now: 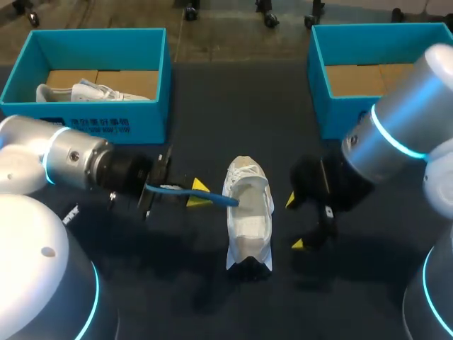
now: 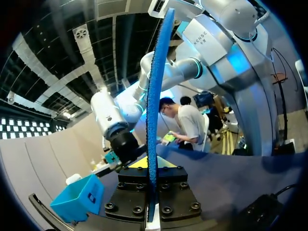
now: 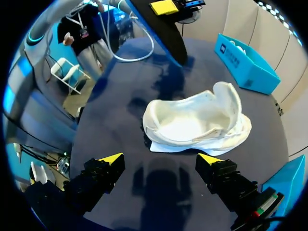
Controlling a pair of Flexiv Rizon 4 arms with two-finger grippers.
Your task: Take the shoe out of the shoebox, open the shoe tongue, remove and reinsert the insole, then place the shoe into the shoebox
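Our shoe (image 1: pixel 249 205) is already out of its box and lies on the bench (image 1: pixel 340 297) between our two arms. In the right wrist view its mouth gapes wide with the tongue thrown back, so we judge the first two steps done.

The blue insole (image 1: pixel 212 196) is out of the shoe, or nearly. Our left jaws are closed on one end of it. In the left wrist view it stands edge-on, pinched between the two sides. In the head view its far end reaches the side of the shoe at the opening. We cannot tell whether that end touches the shoe or has gone inside, nor whether we are in the pulling-out or the putting-back half of this step.

Our right jaws stand wide apart, gripping nothing, just beside the shoe on its other side, with the yellow fingertips (image 3: pixel 111 158) pointing at it.

What is left, as we judge it, is to seat the insole flat inside and lift the shoe into a shoebox. The left shoebox (image 1: pixel 99 120) holds another white shoe (image 1: pixel 85 92). The right shoebox (image 1: pixel 340 106) shows only its cardboard floor.
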